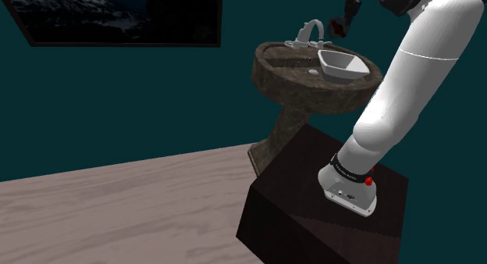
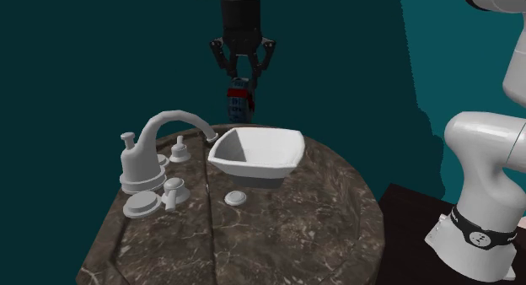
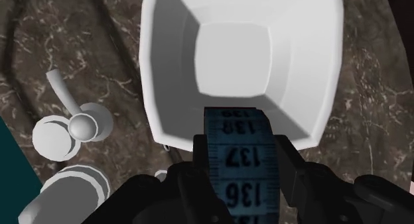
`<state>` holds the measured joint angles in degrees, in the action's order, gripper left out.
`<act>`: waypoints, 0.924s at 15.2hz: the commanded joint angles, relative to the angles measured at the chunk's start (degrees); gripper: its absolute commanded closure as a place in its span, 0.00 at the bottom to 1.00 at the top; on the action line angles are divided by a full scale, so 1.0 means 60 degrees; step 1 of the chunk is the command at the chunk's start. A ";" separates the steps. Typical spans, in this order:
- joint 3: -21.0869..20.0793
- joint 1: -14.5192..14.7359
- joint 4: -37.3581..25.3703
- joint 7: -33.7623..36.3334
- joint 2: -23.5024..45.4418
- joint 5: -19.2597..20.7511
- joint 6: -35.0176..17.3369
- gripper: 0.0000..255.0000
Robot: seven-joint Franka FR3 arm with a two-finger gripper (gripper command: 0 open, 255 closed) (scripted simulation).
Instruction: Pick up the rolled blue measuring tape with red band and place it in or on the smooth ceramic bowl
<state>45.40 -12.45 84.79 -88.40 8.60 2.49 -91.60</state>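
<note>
My black gripper [image 2: 241, 88] hangs high above the stone sink top, shut on a rolled blue measuring tape [image 2: 238, 101] with a red band. From the wrist, the tape [image 3: 240, 160] shows printed numbers and sits clasped between both fingers [image 3: 286, 163]. A white squarish bowl [image 2: 255, 154] rests on the sink top below, slightly nearer the second exterior camera than the gripper. The wrist view looks straight down into that bowl [image 3: 239, 57], the tape's end overlapping its rim. In the shoulder view the bowl [image 1: 343, 65] sits on the sink, with the gripper [image 1: 340, 24] above it.
A white faucet [image 2: 160, 153] with two handles stands beside the bowl, its spout reaching the bowl's rim. A round drain plug [image 2: 235, 196] lies on the brown marbled pedestal sink [image 1: 308, 79]. Teal walls surround the sink. The dark stand [image 1: 328, 208] carries the arm.
</note>
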 commanded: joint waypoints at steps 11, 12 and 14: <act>-0.0027 0.0132 0.1756 0.0230 -0.0300 0.0226 -0.1524 1.00; -0.0030 0.0138 0.1890 0.0247 -0.0306 0.0232 -0.1652 1.00; -0.0035 0.0146 0.2148 0.0278 -0.0308 0.0238 -0.1907 1.00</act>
<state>45.21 -11.58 96.99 -86.82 6.68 3.97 -102.24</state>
